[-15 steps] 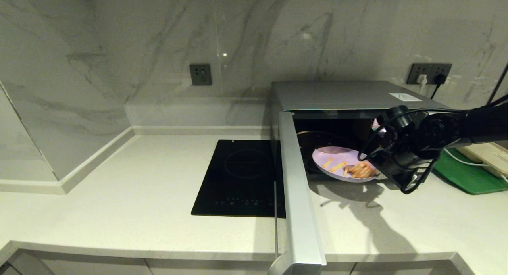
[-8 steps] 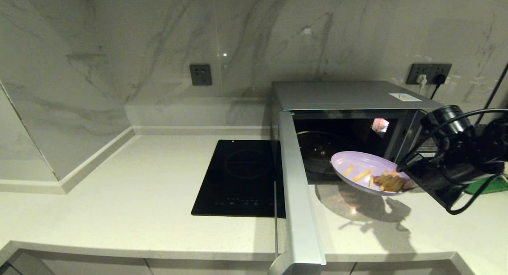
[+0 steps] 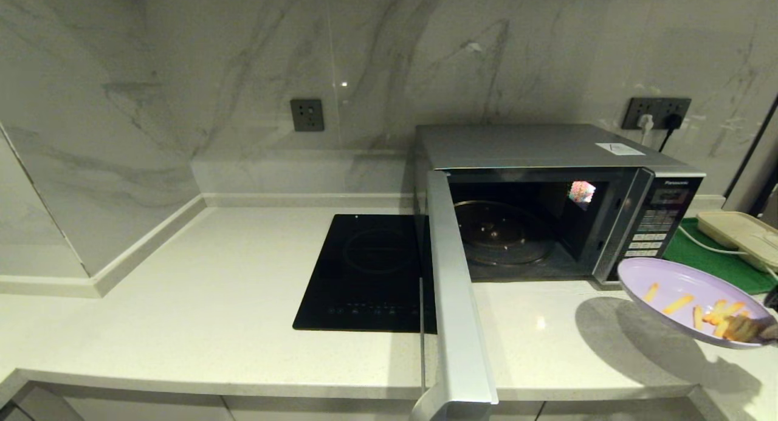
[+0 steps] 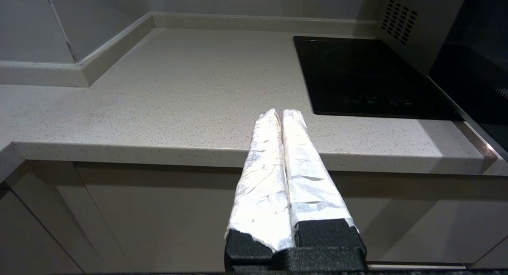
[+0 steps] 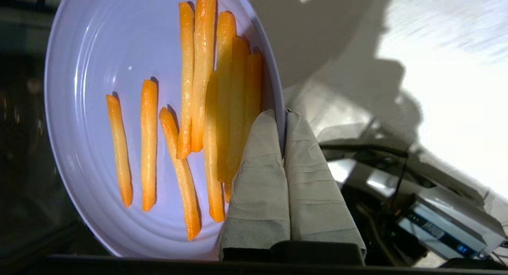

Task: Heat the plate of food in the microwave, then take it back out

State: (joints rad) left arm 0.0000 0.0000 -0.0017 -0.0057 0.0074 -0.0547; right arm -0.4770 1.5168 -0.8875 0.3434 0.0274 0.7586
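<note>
Head view: microwave (image 3: 547, 184) door open, turntable bare; plate of food (image 3: 687, 299) held tilted above tabletop (image 3: 213, 305), right of microwave. Left wrist view: left gripper (image 4: 281, 116) closed, empty, at tabletop edge. Right wrist view: right gripper (image 5: 282, 116) clamped on plate rim.

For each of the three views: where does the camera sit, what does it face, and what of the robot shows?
Head: high, facing down at counter, open microwave and plate of food; hardly any robot.
Left wrist: low before the counter edge, behind the shut left gripper.
Right wrist: behind the right gripper, shut on the plate rim.
Shared: plate in head and right wrist; hob in head and left wrist.
</note>
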